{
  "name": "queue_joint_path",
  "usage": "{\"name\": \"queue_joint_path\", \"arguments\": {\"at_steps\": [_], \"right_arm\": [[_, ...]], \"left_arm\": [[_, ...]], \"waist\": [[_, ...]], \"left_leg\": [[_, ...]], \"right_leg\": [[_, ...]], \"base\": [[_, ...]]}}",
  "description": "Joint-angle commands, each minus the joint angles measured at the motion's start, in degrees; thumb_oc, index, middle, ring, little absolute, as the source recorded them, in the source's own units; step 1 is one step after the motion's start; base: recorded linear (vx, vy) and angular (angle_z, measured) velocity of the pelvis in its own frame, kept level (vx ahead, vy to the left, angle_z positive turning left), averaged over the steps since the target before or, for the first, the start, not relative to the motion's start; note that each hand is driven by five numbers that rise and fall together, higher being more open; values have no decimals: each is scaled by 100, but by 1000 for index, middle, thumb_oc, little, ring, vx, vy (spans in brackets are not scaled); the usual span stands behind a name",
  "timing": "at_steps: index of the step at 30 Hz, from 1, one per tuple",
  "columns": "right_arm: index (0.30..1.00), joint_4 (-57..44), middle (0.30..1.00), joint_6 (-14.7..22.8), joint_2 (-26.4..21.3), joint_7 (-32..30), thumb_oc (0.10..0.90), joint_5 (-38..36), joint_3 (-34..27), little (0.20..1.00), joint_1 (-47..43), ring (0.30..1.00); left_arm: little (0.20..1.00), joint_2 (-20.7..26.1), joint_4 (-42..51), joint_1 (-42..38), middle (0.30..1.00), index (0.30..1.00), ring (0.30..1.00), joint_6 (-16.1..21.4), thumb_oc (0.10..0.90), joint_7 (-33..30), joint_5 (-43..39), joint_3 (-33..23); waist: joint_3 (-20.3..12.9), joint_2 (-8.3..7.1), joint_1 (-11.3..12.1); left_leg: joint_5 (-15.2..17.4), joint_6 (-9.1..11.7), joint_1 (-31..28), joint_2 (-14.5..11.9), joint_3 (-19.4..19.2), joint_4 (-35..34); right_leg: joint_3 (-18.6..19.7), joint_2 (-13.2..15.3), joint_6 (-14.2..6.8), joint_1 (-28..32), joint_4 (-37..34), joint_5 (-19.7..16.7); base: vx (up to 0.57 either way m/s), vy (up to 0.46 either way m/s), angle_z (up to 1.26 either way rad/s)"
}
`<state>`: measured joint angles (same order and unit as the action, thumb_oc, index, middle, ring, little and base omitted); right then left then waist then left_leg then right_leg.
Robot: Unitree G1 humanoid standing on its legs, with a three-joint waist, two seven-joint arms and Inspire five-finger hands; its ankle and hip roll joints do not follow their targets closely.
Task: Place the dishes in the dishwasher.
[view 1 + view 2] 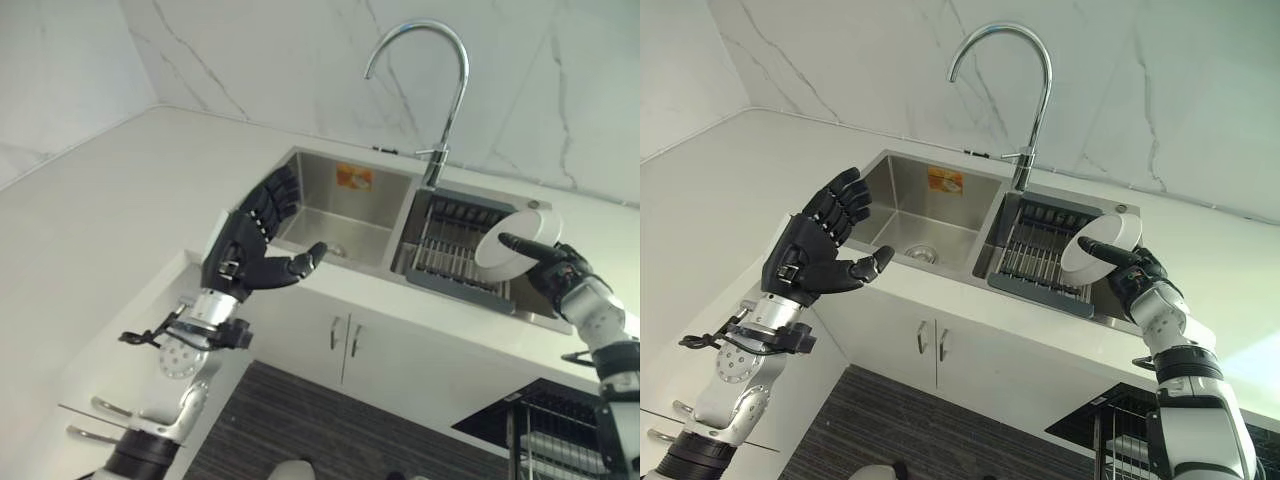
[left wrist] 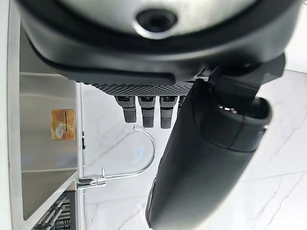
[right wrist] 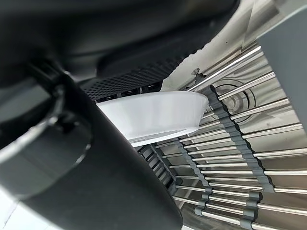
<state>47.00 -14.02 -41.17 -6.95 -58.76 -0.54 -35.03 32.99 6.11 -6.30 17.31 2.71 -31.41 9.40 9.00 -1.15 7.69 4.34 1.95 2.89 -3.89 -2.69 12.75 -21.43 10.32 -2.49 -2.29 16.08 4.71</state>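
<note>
White dish (right hand open around it) in sink rack.

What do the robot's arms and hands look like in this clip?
Both arms are silver-grey with rounded joint housings and black bands at the wrists. The left hand is dark, almost black, with segmented fingers, ribbed pads and a thick smooth thumb. The right hand is built the same, dark against its pale forearm. No white thumb cover is visible on either hand.

My left hand hovers over the counter's front edge, left of the sink. My right hand is open around a plate in the rack in the sink's right basin; the tap stands behind.
</note>
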Motion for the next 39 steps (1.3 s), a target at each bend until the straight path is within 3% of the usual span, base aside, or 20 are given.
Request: {"name": "queue_joint_path", "arguments": {"at_steps": [1, 5, 6, 7, 9, 14, 15, 18, 20, 24, 30, 39], "right_arm": [[900, -99, 900, 838, -539, -133, 800, -290, -41, 900, -916, 900], [900, -42, 900, 983, -504, -305, 800, -271, -64, 900, -977, 900], [822, -4, 822, 1004, -501, -329, 748, -261, -71, 822, -997, 822], [702, 17, 702, 1007, -506, -348, 668, -249, -75, 702, -1016, 702], [300, 121, 300, 1001, -516, -407, 400, -209, -69, 300, -1085, 300], [300, 410, 300, 959, -604, -352, 400, -27, 7, 300, -1121, 300], [300, 469, 300, 1017, -670, -351, 400, 316, 14, 300, -1125, 300], [300, 345, 300, 1493, -816, -826, 400, 1409, 190, 300, -1176, 300], [300, 221, 300, 1528, -831, -909, 400, 1475, 253, 300, -1210, 300], [300, -111, 300, 2040, -787, -1162, 400, 1952, 179, 300, -1041, 300], [300, -1108, 300, 2389, -700, -1524, 400, 2574, 28, 300, -669, 300], [300, -3537, 300, 2760, -230, -2113, 400, 3365, -415, 300, 314, 300]], "left_arm": [[900, 187, 451, -601, 900, 900, 900, 452, 800, -93, -241, -122], [900, 163, 434, -618, 900, 900, 900, 461, 800, -149, -223, -101], [900, 159, 425, -629, 900, 900, 900, 464, 800, -156, -222, -95], [900, 158, 430, -636, 900, 900, 900, 463, 800, -169, -220, -90], [900, 148, 414, -651, 900, 900, 900, 482, 800, -197, -222, -77], [900, 155, 406, -604, 900, 900, 900, 486, 800, -134, -288, -111], [900, 163, 404, -590, 900, 900, 900, 491, 800, -101, -315, -119], [900, 145, 410, -534, 900, 900, 900, 569, 800, -94, -314, -94], [900, 106, 403, -527, 900, 900, 900, 607, 800, -112, -277, -66], [900, 34, 406, -470, 900, 900, 900, 625, 800, -181, -296, -94], [900, -6, 486, -373, 900, 900, 900, 586, 800, -179, -247, -137], [900, -131, 666, -204, 900, 900, 900, 530, 800, -53, -105, -286]], "waist": [[-355, 2, 61], [-342, 39, 99], [-340, 47, 107], [-334, 53, 113], [-325, 71, 139], [-318, 84, 200], [-316, 87, 204], [-287, 101, 194], [-288, 110, 166], [-274, 128, 66], [-276, 124, -119], [-267, 63, -469]], "left_leg": [[639, 361, 142, -320, -16, 444], [601, 399, 167, -321, 55, 444], [592, 406, 174, -321, 70, 444], [584, 412, 183, -321, 87, 444], [563, 436, 212, -325, 126, 444], [513, 484, 255, -337, 200, 444], [506, 493, 268, -336, 216, 444], [500, 501, 262, -336, 215, 444], [497, 490, 277, -328, 211, 444], [541, 453, 239, -310, 138, 444], [608, 378, 206, -290, 31, 444], [809, 161, 68, -168, -220, 444]], "right_leg": [[47, -19, -169, 500, 111, 874], [6, -33, -131, 518, 111, 892], [-6, -32, -124, 519, 111, 891], [-18, -32, -120, 520, 111, 892], [-48, -30, -104, 518, 111, 901], [-95, -27, -83, 527, 111, 910], [-98, -28, -82, 521, 111, 908], [-71, -25, -92, 510, 111, 895], [-45, -20, -98, 472, 111, 877], [97, -2, -151, 409, 111, 847], [350, -40, -204, 305, 111, 812], [801, -14, -386, 146, 111, 663]], "base": [[-21, -29, 6], [-27, -18, 14], [-35, -6, 15], [-44, -7, 14], [-68, -4, 10], [-48, 9, 8], [-52, 24, 2], [-53, 44, 2], [-42, 59, 1], [-18, 74, -4], [6, 64, -14], [31, 92, -28]]}}
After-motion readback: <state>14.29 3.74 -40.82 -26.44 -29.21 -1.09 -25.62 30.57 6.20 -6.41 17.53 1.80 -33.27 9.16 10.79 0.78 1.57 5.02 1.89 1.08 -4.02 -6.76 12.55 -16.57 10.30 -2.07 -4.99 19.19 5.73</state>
